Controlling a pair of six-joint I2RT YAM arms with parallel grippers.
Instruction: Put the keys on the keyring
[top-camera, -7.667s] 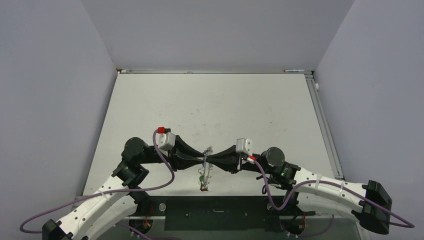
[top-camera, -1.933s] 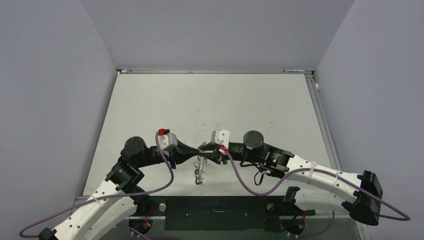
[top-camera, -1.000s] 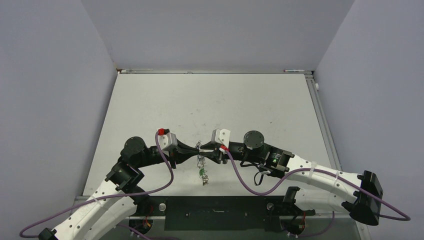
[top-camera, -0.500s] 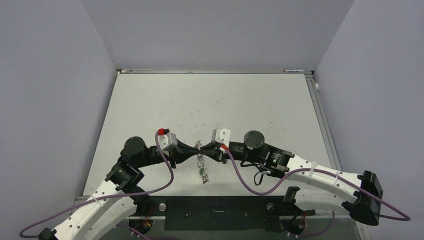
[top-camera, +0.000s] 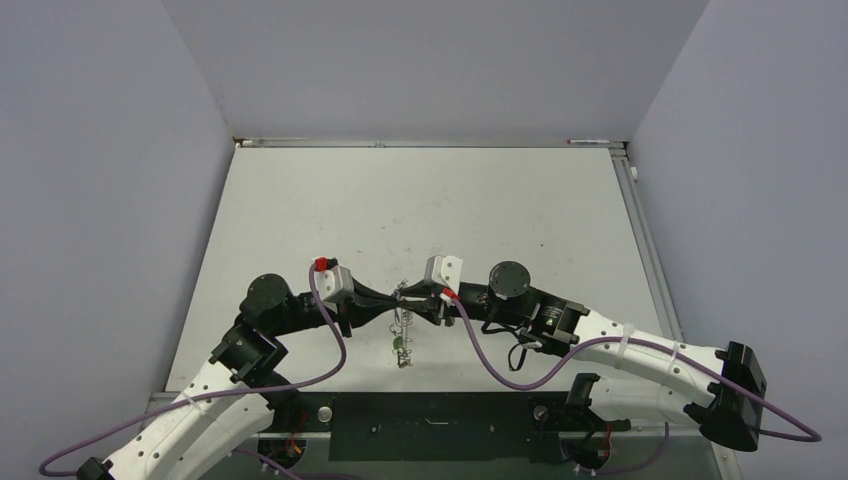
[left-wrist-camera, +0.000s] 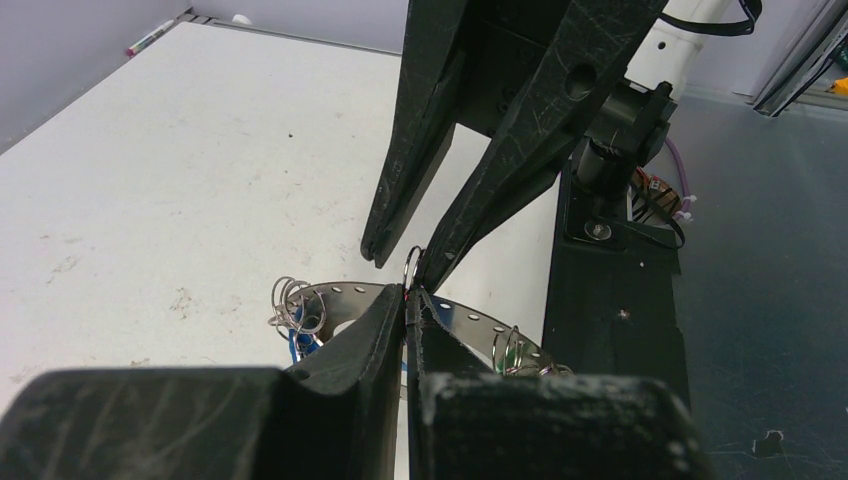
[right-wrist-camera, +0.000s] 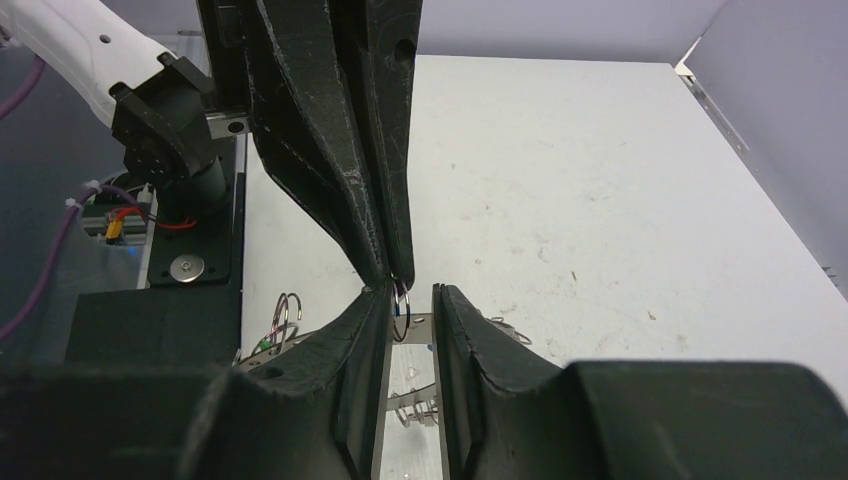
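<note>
The keyring (left-wrist-camera: 470, 318), a flat grey band with holes, hangs between the two grippers above the table; in the top view the keyring (top-camera: 402, 325) dangles below their tips. Keys hang from it on wire loops, one with a blue tag (left-wrist-camera: 298, 345) and one with a green tag (left-wrist-camera: 513, 352). My left gripper (left-wrist-camera: 411, 297) is shut on a small split ring (left-wrist-camera: 411, 268) at the band's rim. My right gripper (right-wrist-camera: 412, 292) faces it tip to tip, open by a narrow gap, with that small ring (right-wrist-camera: 400, 300) lying against its left finger (right-wrist-camera: 370, 320). Key blades are too small to make out.
The white table (top-camera: 420, 220) stretches away behind the grippers. A black base plate (top-camera: 430, 425) runs along the near edge under the hanging keys. Purple cables (top-camera: 500, 375) loop off both wrists. A metal rail (top-camera: 650, 250) borders the table's right side.
The dangling keys have swung a little to the left. Both arms stay nearly where they were, tips together.
</note>
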